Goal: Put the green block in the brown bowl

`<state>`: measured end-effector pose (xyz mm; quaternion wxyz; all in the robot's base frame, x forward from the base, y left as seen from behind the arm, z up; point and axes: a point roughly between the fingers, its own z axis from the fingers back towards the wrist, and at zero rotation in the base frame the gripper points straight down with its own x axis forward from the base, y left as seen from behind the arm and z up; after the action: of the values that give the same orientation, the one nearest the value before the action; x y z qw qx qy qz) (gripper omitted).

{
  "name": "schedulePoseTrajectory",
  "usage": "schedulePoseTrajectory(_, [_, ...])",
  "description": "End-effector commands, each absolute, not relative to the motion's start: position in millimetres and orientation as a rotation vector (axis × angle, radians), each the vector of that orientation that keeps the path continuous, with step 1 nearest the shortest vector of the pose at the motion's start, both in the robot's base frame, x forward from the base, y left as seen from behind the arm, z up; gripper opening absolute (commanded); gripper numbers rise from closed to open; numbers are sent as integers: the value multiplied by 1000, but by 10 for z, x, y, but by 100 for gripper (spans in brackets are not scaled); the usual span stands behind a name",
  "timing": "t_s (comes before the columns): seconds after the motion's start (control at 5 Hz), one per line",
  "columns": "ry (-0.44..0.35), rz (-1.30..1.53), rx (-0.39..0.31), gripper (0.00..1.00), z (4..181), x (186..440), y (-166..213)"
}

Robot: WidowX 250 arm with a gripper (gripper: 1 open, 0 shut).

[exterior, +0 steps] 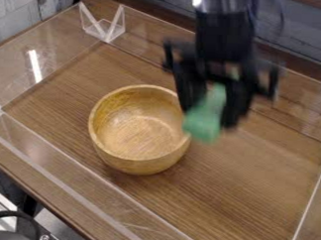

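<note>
Held above the bench just right of the round, thick-rimmed, light tan wooden bowl (pixel 140 128), the black gripper (pixel 217 102) pinches the flat, matte green rectangular block (pixel 207 112), which could, I judge, clip that rim or slip from smooth fingers if swung across too low or fast.

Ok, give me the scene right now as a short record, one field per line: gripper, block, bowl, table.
gripper: gripper shut on the green block, raised above the table, image blurred
green block: green block held in the air, in the picture just right of the bowl's rim
brown bowl: brown bowl upright on the table, nothing inside
table: wooden table
task status: block not yet in bowl
</note>
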<state>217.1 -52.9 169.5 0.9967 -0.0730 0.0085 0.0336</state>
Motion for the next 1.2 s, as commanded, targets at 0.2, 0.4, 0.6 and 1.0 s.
schedulePoseTrajectory(0.2, [-75, 148, -149, 0, 2034, 2337, -126])
schedulePoseTrajectory(0.4, [-79, 140, -154, 0, 1916, 2304, -157])
schedulePoseTrajectory(0.6, [-82, 126, -157, 0, 1803, 2265, -179])
schedulePoseTrajectory(1.0, [-82, 75, -152, 0, 1592, 2286, -249])
